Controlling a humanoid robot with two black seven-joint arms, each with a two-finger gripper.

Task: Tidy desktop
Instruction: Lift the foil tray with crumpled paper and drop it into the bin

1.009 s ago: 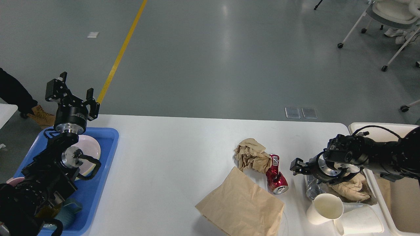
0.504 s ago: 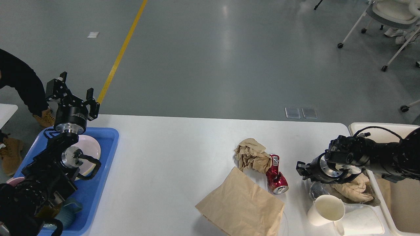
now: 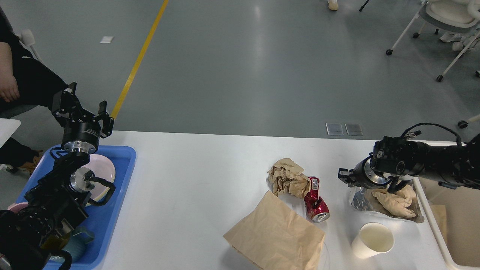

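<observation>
A grey workshop floor with a yellow line (image 3: 138,60) runs behind the white counter (image 3: 195,180), which fills the lower part of the view and bears all the litter.

The right hand (image 3: 343,176) reaches in from the right edge, low over the counter's right side; it is seen end-on and dark, so I cannot tell whether its fingers are spread or pressed together. It is lifting a clear plastic bag (image 3: 386,200) with crumpled tan paper inside. Nearer the front stands an upright white paper cup (image 3: 372,240). To the left lies a dented red drink can (image 3: 316,200) on its side, touching a crumpled brown paper wad (image 3: 287,178) and the edge of a flat brown paper bag (image 3: 275,234). A cream-white bin (image 3: 450,225) sits at the counter's right end.

The left hand (image 3: 83,108) is raised above a blue tray (image 3: 116,180), fingers spread and holding nothing. A pale pink plate (image 3: 103,170) lies in the tray.
</observation>
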